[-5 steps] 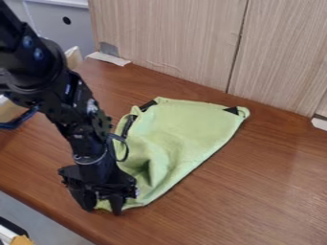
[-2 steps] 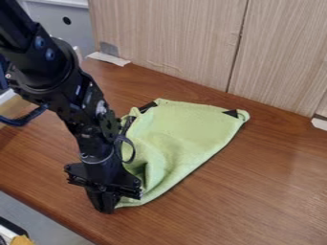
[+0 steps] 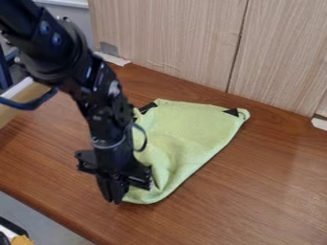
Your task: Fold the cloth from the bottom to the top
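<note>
Cloth is lying before the panel; we are pinching its end farthest from the panel in near-closed fingers, and risking a slip, likely catching only the edge.

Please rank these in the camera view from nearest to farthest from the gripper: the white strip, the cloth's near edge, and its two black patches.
1. Near edge, right beside the gripper.
2. Left black patch, at the far left.
3. Right black patch, by the far right corner.
4. White strip, at the view's right edge.
</note>
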`<state>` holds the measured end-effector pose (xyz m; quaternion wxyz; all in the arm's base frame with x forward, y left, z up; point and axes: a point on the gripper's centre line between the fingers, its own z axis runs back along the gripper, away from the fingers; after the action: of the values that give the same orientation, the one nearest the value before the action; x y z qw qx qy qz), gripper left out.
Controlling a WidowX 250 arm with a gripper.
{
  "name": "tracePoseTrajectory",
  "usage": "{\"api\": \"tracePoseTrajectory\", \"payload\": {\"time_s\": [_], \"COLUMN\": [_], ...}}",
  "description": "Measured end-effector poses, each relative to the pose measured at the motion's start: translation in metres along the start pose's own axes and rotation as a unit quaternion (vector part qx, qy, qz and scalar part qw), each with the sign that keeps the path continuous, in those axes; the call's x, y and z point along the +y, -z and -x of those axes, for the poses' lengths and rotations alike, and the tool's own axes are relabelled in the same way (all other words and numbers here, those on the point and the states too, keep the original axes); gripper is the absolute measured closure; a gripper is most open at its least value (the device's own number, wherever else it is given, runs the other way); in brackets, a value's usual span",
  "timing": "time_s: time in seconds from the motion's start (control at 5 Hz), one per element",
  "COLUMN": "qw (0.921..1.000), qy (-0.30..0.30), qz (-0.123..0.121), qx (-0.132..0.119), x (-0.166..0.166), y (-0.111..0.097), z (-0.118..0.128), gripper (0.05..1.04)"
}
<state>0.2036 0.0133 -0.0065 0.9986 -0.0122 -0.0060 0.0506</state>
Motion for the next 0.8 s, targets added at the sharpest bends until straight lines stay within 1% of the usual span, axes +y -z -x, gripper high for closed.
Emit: {"api": "tracePoseTrajectory", "payload": {"time_s": [0.2,0.4,0.6,0.8], "qw": [0.9998,0.9995,0.9977,0.995], "qy": [0.007,0.011,0.014,0.021], "qz": [-0.017,-0.01,0.004,0.031], "qx": [-0.006,-0.029,-0.067,-0.093], "x": [-0.004,-0.008,-0.015,-0.025], "y": [-0.019,-0.037,-0.061,-0.072], "z": [-0.015,-0.037,-0.068,-0.097], "gripper": [1.001,1.002,1.002,1.002]}}
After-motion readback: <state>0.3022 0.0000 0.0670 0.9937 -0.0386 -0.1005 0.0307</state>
